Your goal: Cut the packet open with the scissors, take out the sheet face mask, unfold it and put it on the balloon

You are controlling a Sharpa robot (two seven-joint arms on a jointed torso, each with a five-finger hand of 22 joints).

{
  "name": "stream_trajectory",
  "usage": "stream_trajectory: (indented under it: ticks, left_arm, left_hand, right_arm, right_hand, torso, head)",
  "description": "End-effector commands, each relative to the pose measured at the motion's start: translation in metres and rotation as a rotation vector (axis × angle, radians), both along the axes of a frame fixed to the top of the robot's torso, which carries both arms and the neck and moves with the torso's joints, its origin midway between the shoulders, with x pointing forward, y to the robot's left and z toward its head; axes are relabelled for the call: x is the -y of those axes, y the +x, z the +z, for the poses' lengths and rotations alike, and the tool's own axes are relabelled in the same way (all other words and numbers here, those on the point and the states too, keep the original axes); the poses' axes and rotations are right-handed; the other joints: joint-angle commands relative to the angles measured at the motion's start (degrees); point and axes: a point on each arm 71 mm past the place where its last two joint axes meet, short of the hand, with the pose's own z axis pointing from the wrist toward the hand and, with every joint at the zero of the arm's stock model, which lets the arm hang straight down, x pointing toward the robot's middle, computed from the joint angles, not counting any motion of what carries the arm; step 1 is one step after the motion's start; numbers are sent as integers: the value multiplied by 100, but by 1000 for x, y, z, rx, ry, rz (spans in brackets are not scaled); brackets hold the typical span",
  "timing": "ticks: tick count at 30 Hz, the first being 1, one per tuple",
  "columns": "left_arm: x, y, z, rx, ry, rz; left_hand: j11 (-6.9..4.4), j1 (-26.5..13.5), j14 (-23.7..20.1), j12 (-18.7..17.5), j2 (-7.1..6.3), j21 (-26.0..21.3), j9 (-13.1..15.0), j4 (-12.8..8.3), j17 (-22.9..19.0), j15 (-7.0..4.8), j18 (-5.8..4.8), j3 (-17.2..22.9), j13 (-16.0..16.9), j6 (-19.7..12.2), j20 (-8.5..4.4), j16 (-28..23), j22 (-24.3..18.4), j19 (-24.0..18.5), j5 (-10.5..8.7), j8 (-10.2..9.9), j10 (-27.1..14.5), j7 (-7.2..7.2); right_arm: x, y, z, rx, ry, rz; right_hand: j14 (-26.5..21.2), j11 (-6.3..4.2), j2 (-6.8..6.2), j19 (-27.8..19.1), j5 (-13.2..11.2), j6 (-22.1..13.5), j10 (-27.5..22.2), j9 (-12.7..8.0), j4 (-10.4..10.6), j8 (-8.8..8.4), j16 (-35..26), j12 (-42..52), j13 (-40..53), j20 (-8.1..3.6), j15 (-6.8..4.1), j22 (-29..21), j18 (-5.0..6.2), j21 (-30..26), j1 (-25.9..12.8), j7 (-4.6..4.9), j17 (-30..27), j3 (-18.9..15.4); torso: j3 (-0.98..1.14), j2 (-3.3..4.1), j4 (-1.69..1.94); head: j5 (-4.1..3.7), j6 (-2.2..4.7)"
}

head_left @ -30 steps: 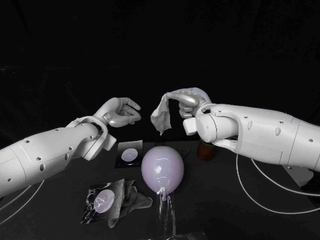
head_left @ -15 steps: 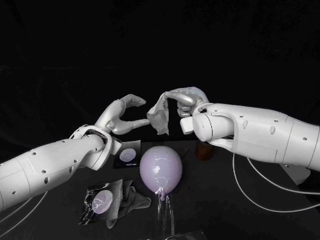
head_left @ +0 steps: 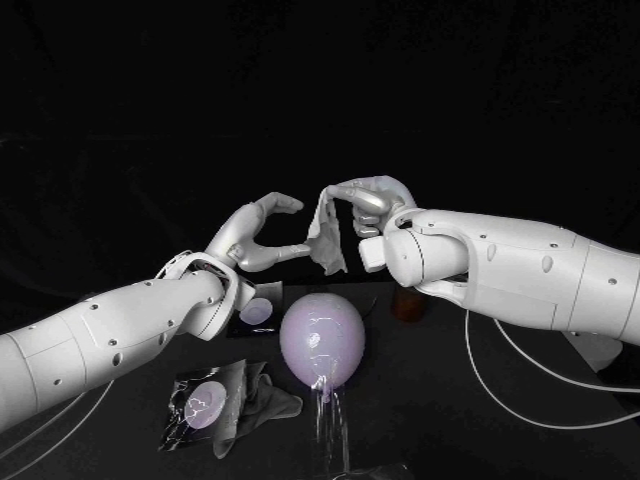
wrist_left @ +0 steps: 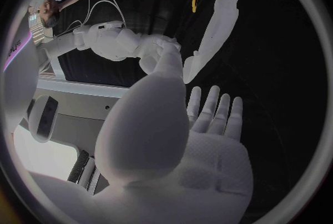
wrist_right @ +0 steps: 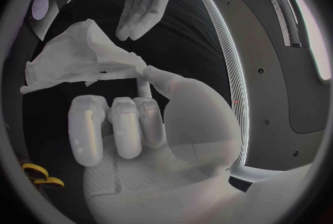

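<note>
sheet face mask [head_left: 325, 230]: thin white cloth, limp and creased, matt
balloon [head_left: 325, 338]: smooth lilac rubber, glossy, with bright highlights
packet [head_left: 202, 402]: crinkled foil, shiny, lower left of the frame
left hand [head_left: 267, 233]: silver, smooth, satin sheen
right hand [head_left: 378, 205]: same silver satin finish
left arm [head_left: 104, 340], right arm [head_left: 536, 270]: hard white plastic, smooth, faint gloss
table [head_left: 450, 400]: black, matt

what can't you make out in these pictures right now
- Brown thing by the balloon: head view, mostly behind the right arm.
- Whether the left hand touches the mask held by the right hand: they overlap in the head view.
- Print on the packet: too small, head view.
</note>
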Motion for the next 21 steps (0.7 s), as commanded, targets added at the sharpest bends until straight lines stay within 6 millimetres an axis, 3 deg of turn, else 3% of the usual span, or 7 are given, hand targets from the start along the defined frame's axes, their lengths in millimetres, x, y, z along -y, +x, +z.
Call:
stream_trajectory:
  ticks: [1,2,8,13,21]
  left_arm:
    - [1,5,-1,-20,-7,49]
    - [2,6,-1,-25,-8,53]
    - [9,9,-3,-58,-10,58]
    - [15,9,-5,-76,-5,50]
    - [20,10,-6,-96,7,45]
  left_hand:
    - [-24,183,-73,-12,124,-34,-15,-13,-165,-7,61,385,-48,-13,-2,-262,-22,66,-19,-28,97,837]
    - [-35,268,13,-19,192,-22,-22,-37,-172,-19,78,560,-75,-7,-4,-268,-21,138,-21,-29,136,831]
    - [-54,291,252,-63,151,-21,-43,-38,-225,-46,63,766,-177,49,3,-346,-47,300,-24,-26,265,829]
    - [-45,60,400,-133,19,-63,-79,-12,-290,-51,16,361,-271,136,5,-461,-91,359,-24,-58,358,864]
    - [-49,73,458,-196,21,-101,-108,-13,-343,-48,25,188,-303,181,-5,-561,-126,378,-17,-94,387,869]
  right_arm:
    - [-1,-2,2,24,-4,11]
    - [-2,-3,3,24,-4,13]
    - [-4,-7,3,28,-5,25]
    - [-8,-9,3,29,-4,36]
    - [-14,-10,4,32,-5,47]
  right_hand:
    - [592,-45,41,352,14,38,597,612,1,143,23,20,1508,-33,-36,1365,-19,20,-15,-71,1510,17]
    - [592,-45,41,352,14,38,597,612,1,143,23,20,1508,-33,-36,1365,-19,20,-15,-71,1510,17]
    - [592,-48,39,354,14,38,597,620,-9,151,23,20,1508,-35,-39,1366,-20,22,-22,-74,1510,29]
    - [592,-48,39,354,14,38,597,620,-9,151,23,20,1508,-35,-39,1366,-20,22,-22,-74,1510,29]
    - [592,-48,39,354,14,38,597,620,-9,151,23,20,1508,-35,-39,1366,-20,22,-22,-74,1510,29]
  torso:
    - [-5,4,-4]
    - [-5,4,-5]
    - [1,-4,2]
    - [0,0,1]
    - [-5,3,4]
  head:
    - [-11,11]
    - [-10,10]
    - [3,-1]
    - [7,7]
    - [-6,-5]
